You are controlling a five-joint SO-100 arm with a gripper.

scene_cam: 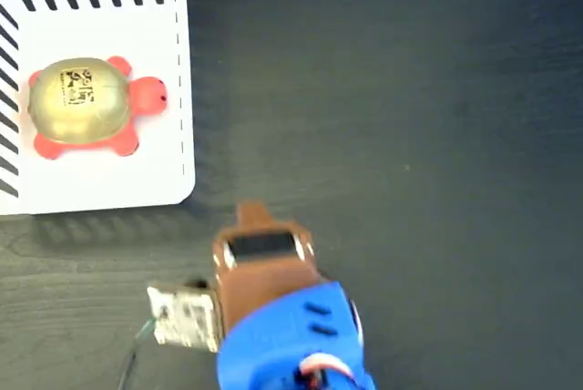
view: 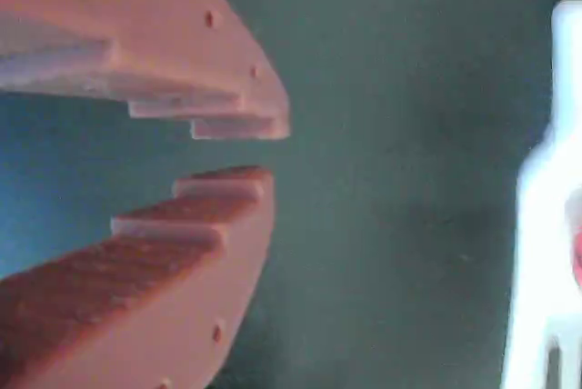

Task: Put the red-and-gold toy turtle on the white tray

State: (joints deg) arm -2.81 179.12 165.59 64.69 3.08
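Note:
The red-and-gold toy turtle (scene_cam: 82,103) lies flat on the white tray (scene_cam: 109,180) at the upper left of the fixed view, with its coral head pointing right and a black-and-white sticker on its gold shell. My brown gripper (scene_cam: 253,215) is below the tray's lower right corner, over the dark table and clear of both. In the wrist view my gripper (view: 255,153) has nothing between its stepped fingers, and only a thin gap separates the tips. The white tray's edge (view: 546,225) shows blurred at the right of that view.
The dark table (scene_cam: 410,135) stretches right of the tray. My blue arm body (scene_cam: 291,344) and a small circuit board (scene_cam: 187,317) with a wire fill the bottom middle of the fixed view.

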